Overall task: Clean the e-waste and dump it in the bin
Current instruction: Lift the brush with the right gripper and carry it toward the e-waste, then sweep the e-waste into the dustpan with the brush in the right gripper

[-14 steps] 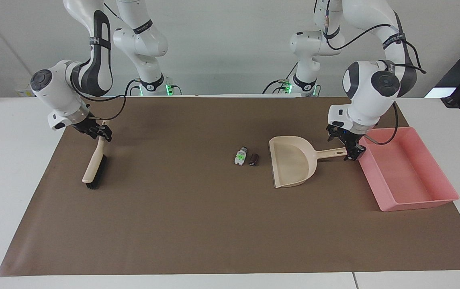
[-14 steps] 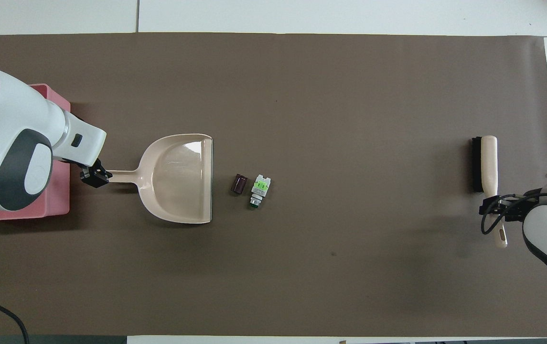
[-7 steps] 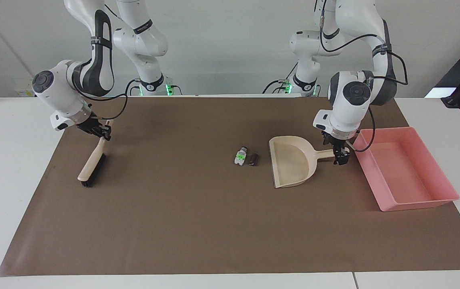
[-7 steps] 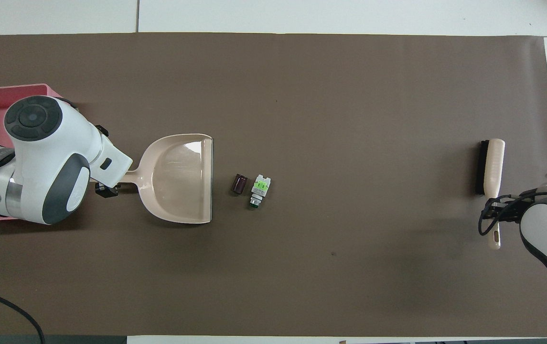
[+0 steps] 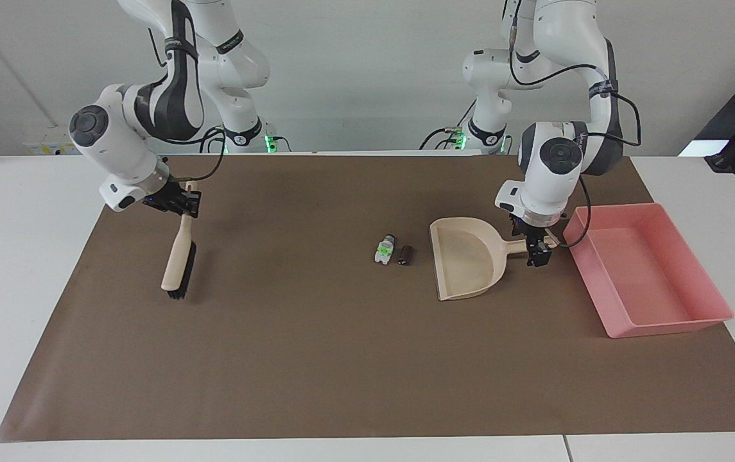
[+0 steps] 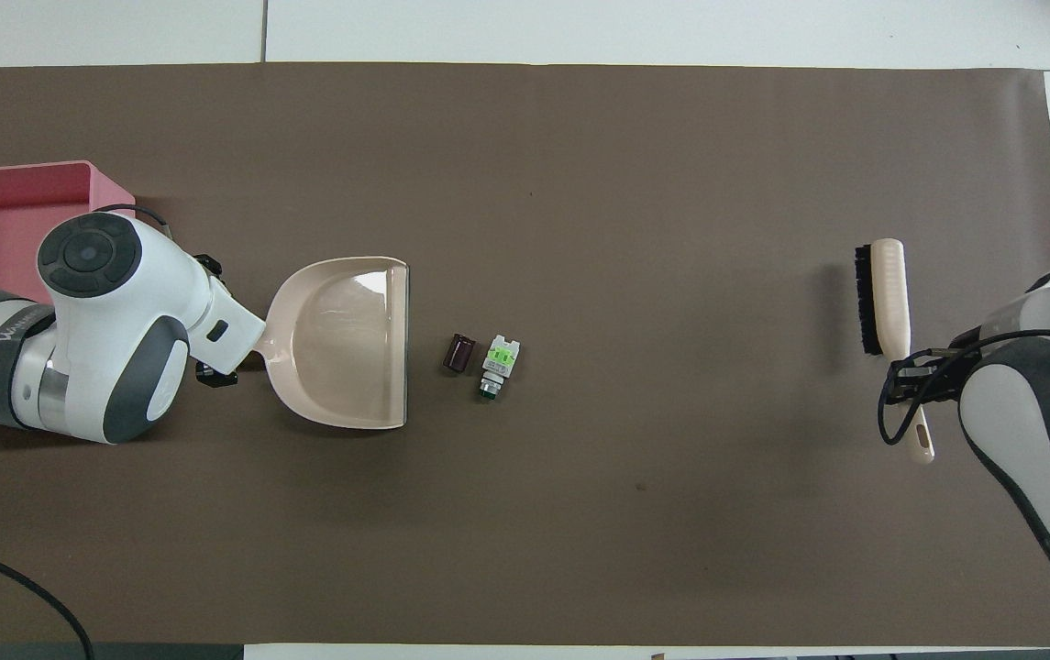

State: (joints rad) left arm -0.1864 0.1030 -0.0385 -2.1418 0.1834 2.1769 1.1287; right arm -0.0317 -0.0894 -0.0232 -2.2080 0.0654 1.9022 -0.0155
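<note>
The e-waste lies mid-mat: a white-and-green component and a dark cylinder beside it, just in front of the mouth of the beige dustpan. My left gripper is open at the dustpan's handle, with the pan flat on the mat. The pink bin stands beside the dustpan at the left arm's end. My right gripper is shut on the handle of the beige brush, which hangs tilted with its bristle end low over the mat.
A brown mat covers the table, with white table edges around it. The bin is empty inside. A wide stretch of bare mat lies between the brush and the e-waste.
My right gripper has carried the brush toward the middle of the table. My left arm's wrist has swung over the dustpan handle; the dustpan and e-waste have not moved.
</note>
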